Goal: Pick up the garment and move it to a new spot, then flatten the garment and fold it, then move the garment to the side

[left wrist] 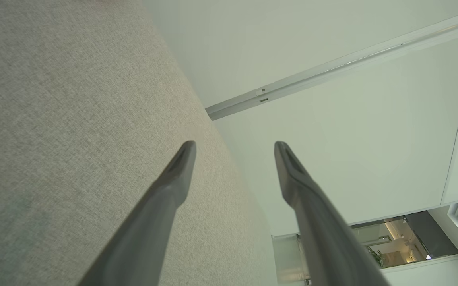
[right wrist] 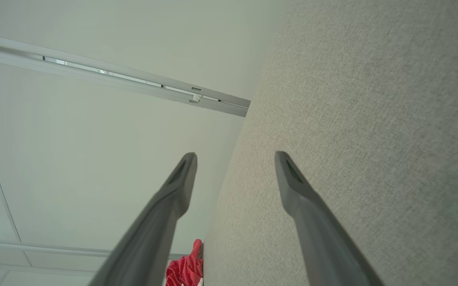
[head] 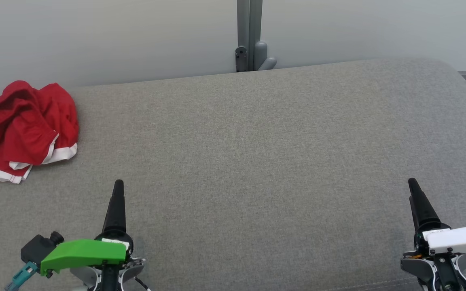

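soft and light, the crumpled red garment (head: 24, 129) likely pinches best at a raised fold, while the left gripper (left wrist: 235, 145) and right gripper (right wrist: 235, 155) gape wide, empty.

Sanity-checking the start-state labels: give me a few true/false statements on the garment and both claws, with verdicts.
1. The red garment lies crumpled at the left end of the grey padded surface. True.
2. The left claw is gripping the garment. False: its jaws are open and empty, well apart from the garment.
3. The right claw is open with nothing between its fingers. True.
4. The garment is folded flat at the middle of the surface. False: it is bunched up and unfolded, at the left end.
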{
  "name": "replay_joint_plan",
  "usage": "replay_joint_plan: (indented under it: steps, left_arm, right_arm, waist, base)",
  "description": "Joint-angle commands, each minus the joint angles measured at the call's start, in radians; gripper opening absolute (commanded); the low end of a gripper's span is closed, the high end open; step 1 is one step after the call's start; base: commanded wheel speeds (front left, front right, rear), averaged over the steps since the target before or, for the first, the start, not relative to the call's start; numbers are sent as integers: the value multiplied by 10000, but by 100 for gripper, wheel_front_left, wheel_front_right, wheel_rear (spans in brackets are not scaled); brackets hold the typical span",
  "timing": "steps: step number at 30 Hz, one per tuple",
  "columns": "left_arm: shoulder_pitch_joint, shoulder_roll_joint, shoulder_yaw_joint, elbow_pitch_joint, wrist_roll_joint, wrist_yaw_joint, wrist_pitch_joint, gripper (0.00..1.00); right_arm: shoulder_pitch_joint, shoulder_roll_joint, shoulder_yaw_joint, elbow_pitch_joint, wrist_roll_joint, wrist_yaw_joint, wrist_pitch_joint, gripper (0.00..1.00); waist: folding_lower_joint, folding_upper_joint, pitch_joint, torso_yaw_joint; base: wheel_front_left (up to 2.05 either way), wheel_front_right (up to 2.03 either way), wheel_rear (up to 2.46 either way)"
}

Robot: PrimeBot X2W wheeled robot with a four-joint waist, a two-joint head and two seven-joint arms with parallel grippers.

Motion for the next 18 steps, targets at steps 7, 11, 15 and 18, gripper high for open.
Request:
replay_joint_plan:
  steps: [7, 11, 15, 18]
  left_arm:
    - [-46, 38, -126, -488, 1815, 263, -237, 100]
    - [-1, 41, -165, -590, 2731, 369, -332, 100]
    - [66, 43, -159, -659, 3724, 451, -422, 100]
    - [143, 44, -121, -691, 4414, 526, -497, 100]
  right_arm:
    - [8, -111, 380, -662, -2306, 5, -430, 100]
    - [65, -119, 590, -832, -3211, 5, -621, 100]
    - [122, -126, 769, -951, -3943, 5, -795, 100]
    - [146, -131, 886, -1007, -4376, 5, -924, 100]
  waist:
    - [0, 29, 13, 22]
    - [0, 32, 19, 28]
    - [0, 35, 26, 27]
    - [0, 37, 29, 22]
  base:
    - [0, 0, 0]
    - [0, 0, 0]
    - [0, 0, 0]
    - [0, 0, 0]
